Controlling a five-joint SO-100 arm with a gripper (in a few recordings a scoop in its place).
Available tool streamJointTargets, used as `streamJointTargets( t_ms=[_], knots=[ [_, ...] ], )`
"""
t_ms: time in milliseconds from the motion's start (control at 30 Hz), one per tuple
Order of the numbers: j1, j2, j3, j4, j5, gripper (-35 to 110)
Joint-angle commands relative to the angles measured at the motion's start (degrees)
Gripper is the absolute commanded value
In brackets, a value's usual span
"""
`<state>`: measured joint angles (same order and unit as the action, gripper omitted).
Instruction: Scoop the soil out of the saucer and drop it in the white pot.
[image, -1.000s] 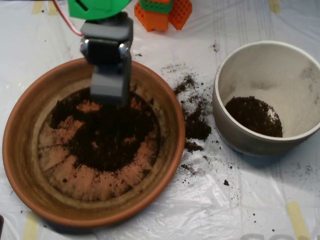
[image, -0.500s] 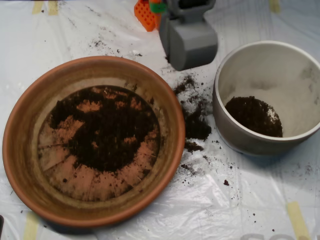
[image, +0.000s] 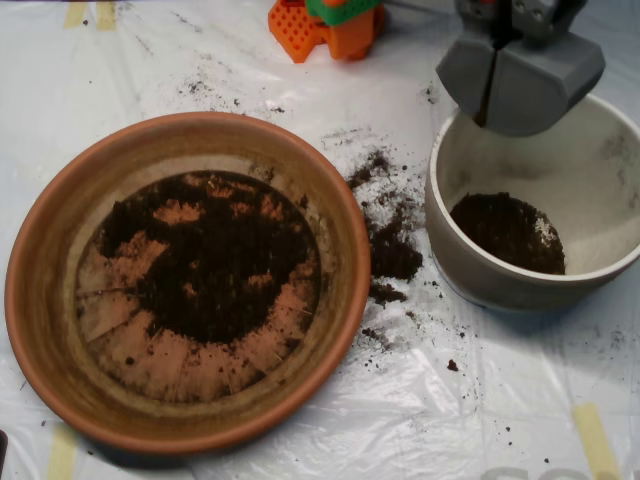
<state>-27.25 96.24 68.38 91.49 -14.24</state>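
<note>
The terracotta saucer sits at the left. A dark patch of soil covers the middle of its ridged base. The white pot stands at the right with a small heap of soil inside. My grey scoop hangs over the pot's back-left rim. Its two halves are drawn together, with only a thin dark seam between them where soil shows.
Spilled soil lies on the plastic sheet between saucer and pot. Orange and green arm parts are at the top middle. Strips of tape mark the sheet near the lower right.
The scoop has lifted out of the saucer's back part and swung right across the sheet. It now hangs over the white pot's rim. The soil in the saucer and pot looks the same.
</note>
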Motion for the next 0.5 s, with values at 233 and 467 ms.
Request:
streamJointTargets(
  t_ms=[233, 467],
  knots=[
    [0.4, 2.2, -2.5, -0.3, 0.0, 41],
    [1.3, 3.3, -2.4, 0.3, 0.4, 41]
  ],
)
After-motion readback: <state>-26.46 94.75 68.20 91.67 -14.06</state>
